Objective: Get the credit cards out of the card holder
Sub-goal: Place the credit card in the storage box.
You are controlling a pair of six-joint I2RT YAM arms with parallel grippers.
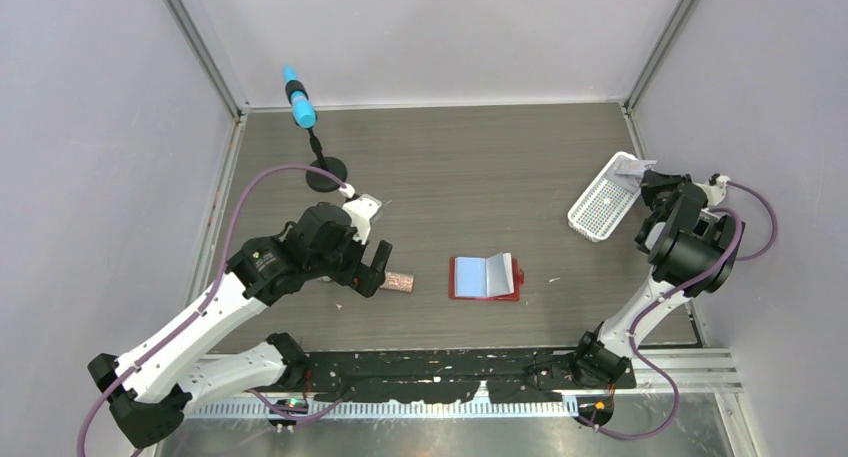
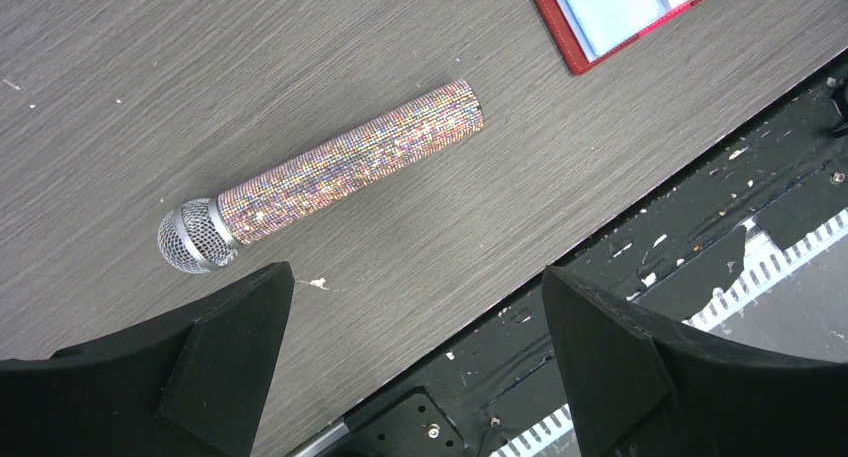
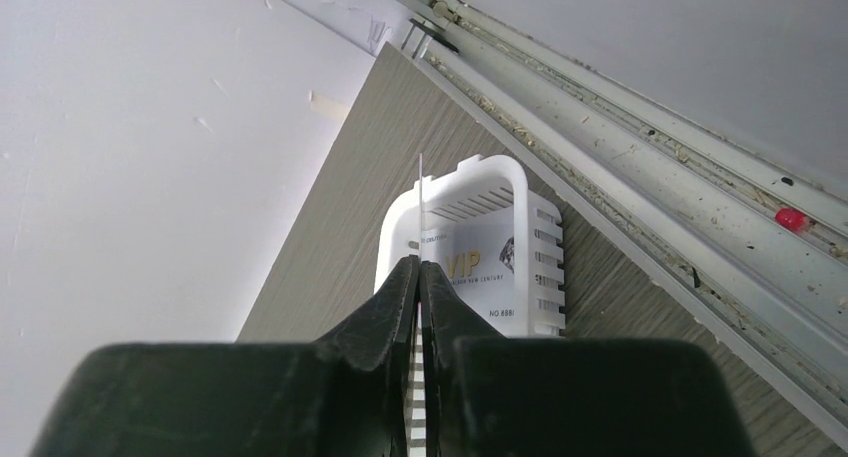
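Observation:
The red card holder (image 1: 485, 277) lies open on the table's middle, its light blue inner pockets up; one corner shows in the left wrist view (image 2: 620, 17). My right gripper (image 1: 640, 182) is shut on a thin pale credit card (image 3: 421, 207), held edge-on above the white perforated basket (image 1: 600, 212). In the right wrist view the fingertips (image 3: 419, 262) pinch the card. A second credit card (image 3: 480, 267), printed VIP, lies flat inside the basket (image 3: 490, 167). My left gripper (image 1: 375, 272) is open and empty, left of the holder, its jaws (image 2: 415, 277) wide apart over the table's near edge.
A glittery pink-brown microphone (image 1: 400, 280) lies between my left gripper and the holder, also in the left wrist view (image 2: 340, 172). A blue-tipped object on a black round stand (image 1: 327, 175) is at the back left. Walls and metal rails enclose the table.

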